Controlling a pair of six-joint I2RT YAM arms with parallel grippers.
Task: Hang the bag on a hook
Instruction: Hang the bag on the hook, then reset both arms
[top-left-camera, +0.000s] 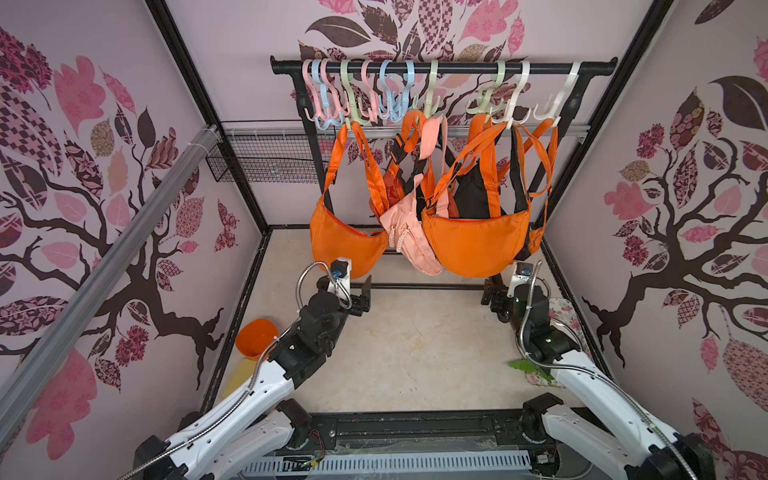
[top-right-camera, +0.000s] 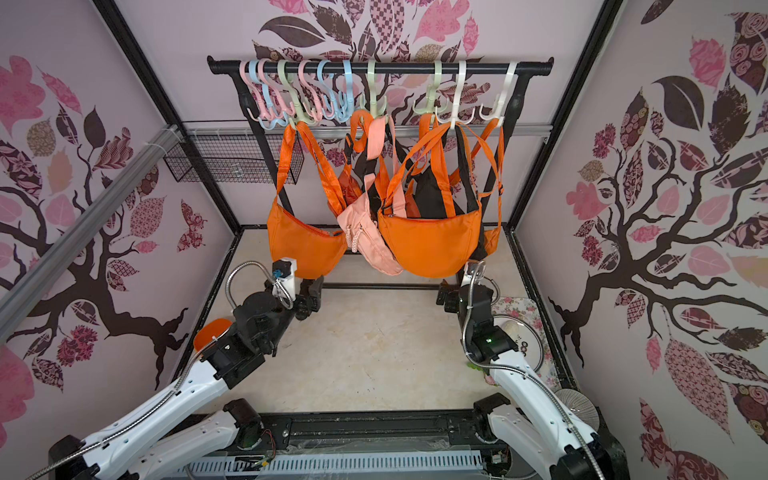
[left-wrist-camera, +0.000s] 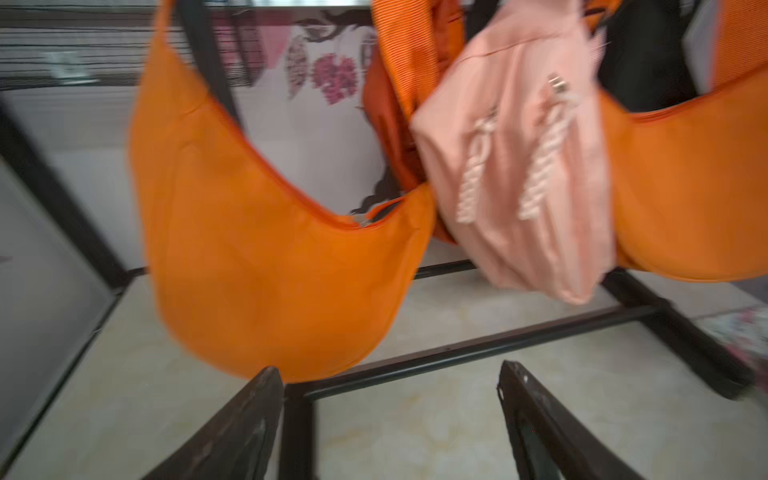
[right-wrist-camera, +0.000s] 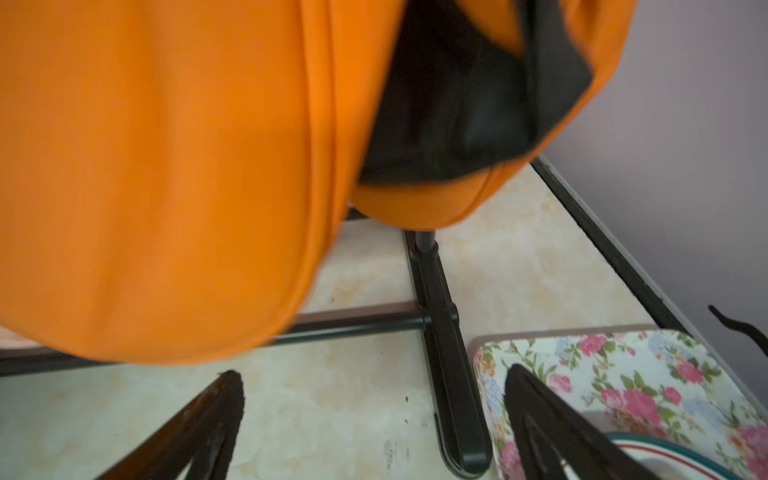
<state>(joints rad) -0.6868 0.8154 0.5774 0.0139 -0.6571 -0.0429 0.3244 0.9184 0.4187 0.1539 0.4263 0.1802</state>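
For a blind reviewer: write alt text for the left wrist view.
An orange crescent bag hangs beyond the left gripper, its jaws open and empty. Beside it hang a pink pouch with braided zipper pulls and a second orange bag, above the rack's base bar. The image is blurred.

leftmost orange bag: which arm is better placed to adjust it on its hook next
Left, probably. The left gripper hangs open and empty close under the leftmost orange bag. The right gripper is open too, but farther away, under the large orange bag.
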